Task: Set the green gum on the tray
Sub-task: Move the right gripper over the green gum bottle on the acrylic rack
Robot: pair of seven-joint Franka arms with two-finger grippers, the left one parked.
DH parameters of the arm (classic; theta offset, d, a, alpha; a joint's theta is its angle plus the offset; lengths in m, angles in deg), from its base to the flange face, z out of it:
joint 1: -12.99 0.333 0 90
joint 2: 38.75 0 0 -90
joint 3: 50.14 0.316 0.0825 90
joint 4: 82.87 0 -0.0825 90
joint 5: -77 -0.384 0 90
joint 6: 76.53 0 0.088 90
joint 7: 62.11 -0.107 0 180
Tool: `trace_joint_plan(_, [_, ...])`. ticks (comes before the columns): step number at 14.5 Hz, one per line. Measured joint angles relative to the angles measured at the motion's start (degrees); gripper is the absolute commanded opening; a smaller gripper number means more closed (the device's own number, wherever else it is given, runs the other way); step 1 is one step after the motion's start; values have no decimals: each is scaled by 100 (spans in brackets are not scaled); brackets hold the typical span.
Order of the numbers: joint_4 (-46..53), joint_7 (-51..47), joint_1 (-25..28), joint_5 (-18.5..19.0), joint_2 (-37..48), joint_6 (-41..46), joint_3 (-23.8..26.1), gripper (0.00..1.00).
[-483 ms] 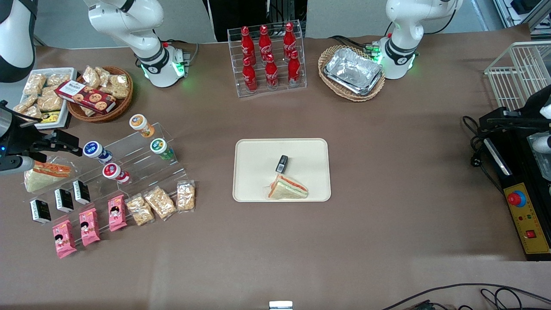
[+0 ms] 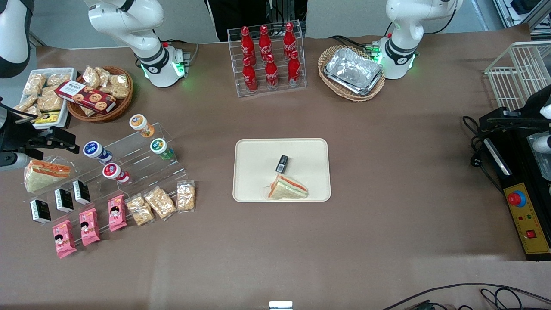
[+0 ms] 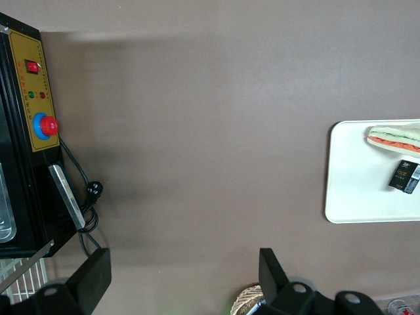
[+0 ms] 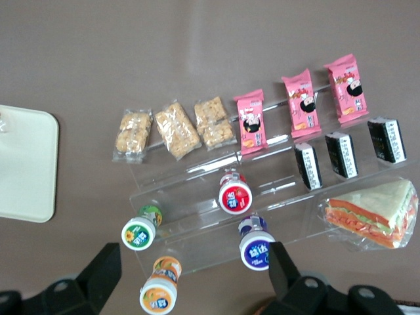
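The green gum (image 2: 161, 148) lies on the middle step of a clear acrylic rack (image 2: 142, 161), its white-rimmed green lid (image 4: 140, 231) facing up. The cream tray (image 2: 249, 155) sits mid-table, well apart from the rack, and only its rounded corner (image 4: 23, 164) shows in the right wrist view. My gripper (image 2: 64, 143) hovers open and holds nothing, at the working arm's end of the rack, away from the green gum. Between its fingers (image 4: 105, 269) I look down on the rack's upper bottles.
The rack also holds an orange-lidded bottle (image 4: 159, 294), a blue-lidded one (image 4: 256, 248), a red-lidded one (image 4: 235, 195), pink packets (image 2: 89, 226) and black packs (image 2: 64, 200). A sandwich (image 2: 287, 188) and a black packet (image 2: 282, 163) lie on the tray. A wrapped sandwich (image 2: 43, 174) lies off to the side of my gripper.
My gripper has drifted slightly toward the working arm's end of the table and a little farther from the front camera. Nothing else has moved.
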Motion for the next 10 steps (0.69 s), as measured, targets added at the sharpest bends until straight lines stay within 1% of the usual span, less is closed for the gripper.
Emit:
trace_joint_plan(4, [-4,0,0,0,140,531,0,100])
trace_joint_plan(6, [-66,-1,1,-5,305,652,3,100])
trace_joint_plan(8, [-387,-195,7,-9,560,656,27,100])
trace_joint_plan(10, [-898,-426,57,-15,884,483,109,100])
